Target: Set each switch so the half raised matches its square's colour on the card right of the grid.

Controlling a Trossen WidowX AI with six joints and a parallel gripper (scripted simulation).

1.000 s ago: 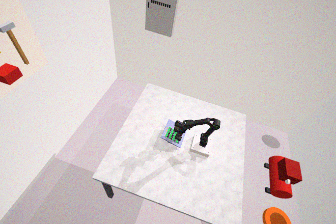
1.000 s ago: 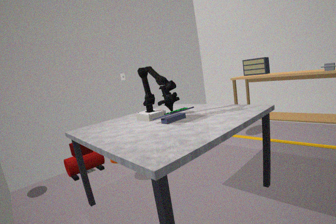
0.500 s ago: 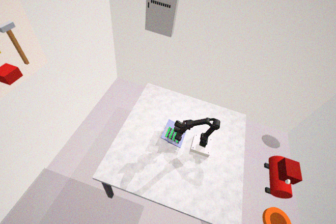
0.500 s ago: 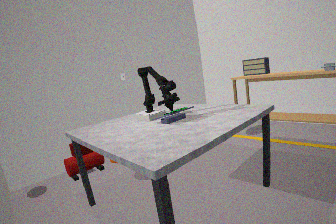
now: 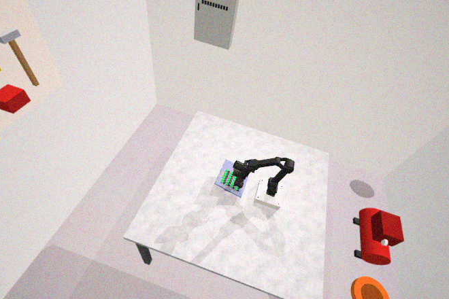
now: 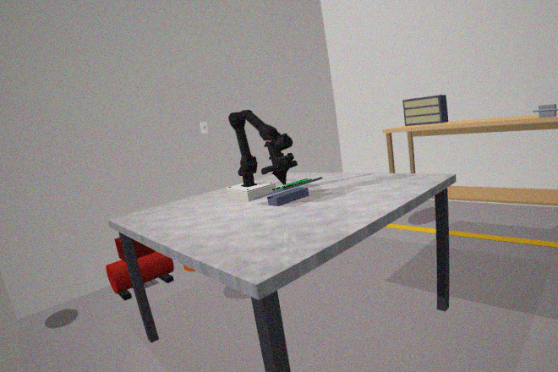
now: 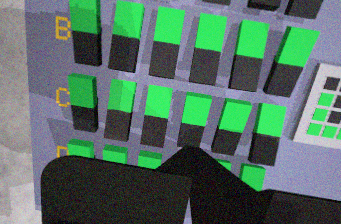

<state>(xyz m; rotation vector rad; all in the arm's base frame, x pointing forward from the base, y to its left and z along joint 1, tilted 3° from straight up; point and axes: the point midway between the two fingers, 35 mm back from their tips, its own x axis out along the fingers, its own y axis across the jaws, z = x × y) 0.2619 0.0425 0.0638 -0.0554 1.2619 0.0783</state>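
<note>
Hovering, gripper (image 5: 238, 185) (image 6: 284, 183) (image 7: 190, 154) closed on nothing, low over the switch panel's (image 5: 224, 164) (image 6: 317, 178) (image 7: 46, 107) near rows; contact impossible to tell.

In the wrist view, the pincer (image 5: 239, 185) (image 6: 284, 183) (image 7: 190, 154) covers the near part of the D-row switches (image 7: 152, 159), and one in the middle is almost wholly concealed. The row beyond B is cut off by the upper edge. The card (image 7: 302, 134) runs out at the right edge, its remaining columns unseen. Contact between pincer and switch cannot be determined. In the top view, the card is indiscernible and individual switch tilts are too small to read.
</note>
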